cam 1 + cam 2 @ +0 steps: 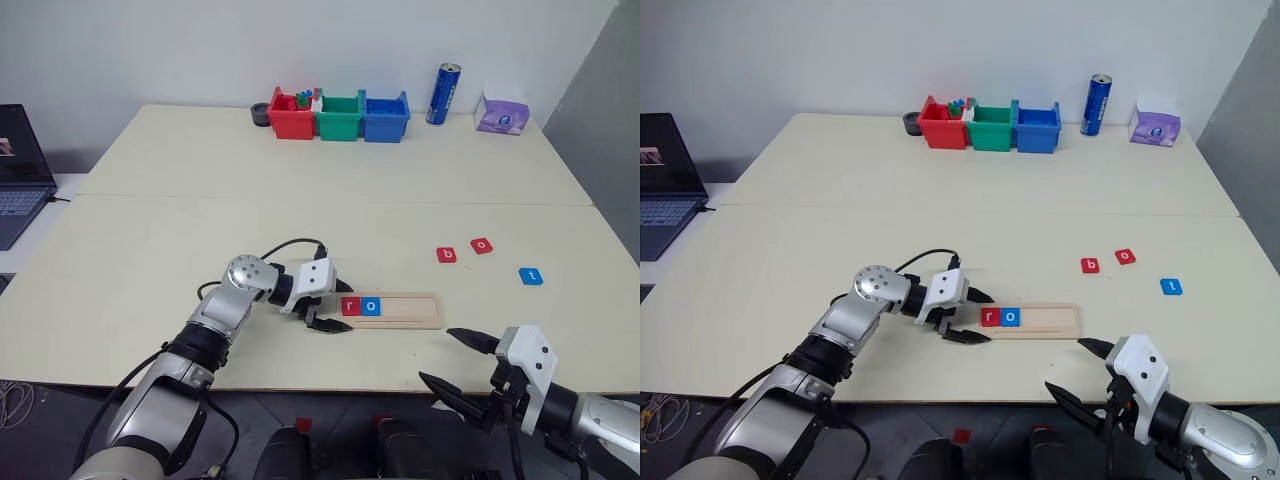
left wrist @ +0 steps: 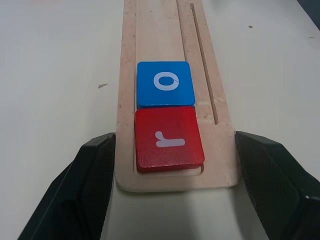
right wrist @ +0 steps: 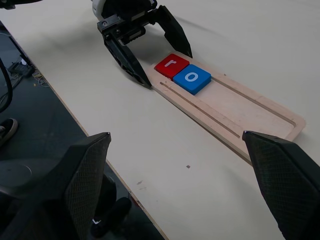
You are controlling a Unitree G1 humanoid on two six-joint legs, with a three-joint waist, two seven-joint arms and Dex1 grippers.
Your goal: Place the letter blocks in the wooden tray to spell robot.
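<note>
The wooden tray lies near the table's front edge. A red "r" block and a blue "o" block sit side by side at its left end. My left gripper is open, its fingers straddling that end close to the tray's sides, holding nothing. A red "b" block, a red "o" block and a blue "t" block lie loose on the table to the right, beyond the tray. My right gripper hangs open and empty at the front edge, right of the tray.
Red, green and blue plastic bins stand at the back, with a blue can and a tissue pack to their right. A laptop sits off the table's left side.
</note>
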